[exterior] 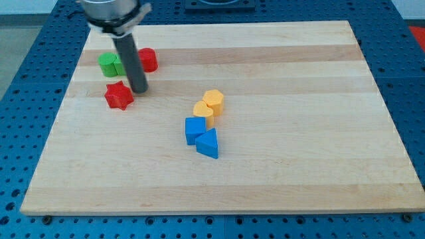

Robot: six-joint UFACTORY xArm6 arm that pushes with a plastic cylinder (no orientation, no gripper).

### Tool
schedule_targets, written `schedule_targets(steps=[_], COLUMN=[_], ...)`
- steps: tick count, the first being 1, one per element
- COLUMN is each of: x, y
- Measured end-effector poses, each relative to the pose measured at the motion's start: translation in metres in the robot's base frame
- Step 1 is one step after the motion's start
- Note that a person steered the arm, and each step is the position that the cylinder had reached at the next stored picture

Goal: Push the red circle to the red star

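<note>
The red circle [148,60] lies near the view's top left, partly hidden behind my rod. The red star [119,95] lies below and left of it. My tip [139,89] rests on the board between them, just right of the red star's upper edge and below the red circle. A green block [107,64] sits left of the rod, next to the red circle; a second green piece beside it is partly hidden by the rod.
Two yellow blocks [213,101] [203,111] lie touching near the board's middle. Just below them sit a blue block [194,129] and a blue triangular block [208,143]. The wooden board [299,166] ends at blue perforated table all around.
</note>
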State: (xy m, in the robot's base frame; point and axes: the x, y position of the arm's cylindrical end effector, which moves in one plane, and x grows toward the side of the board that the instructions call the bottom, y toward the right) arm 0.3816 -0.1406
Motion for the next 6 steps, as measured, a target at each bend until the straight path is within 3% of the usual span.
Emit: schedule_targets(steps=[2,3,4,6], x=[-0.092,-0.124,-0.120,-0.048], y=[0.092,0.071,0.023,-0.027])
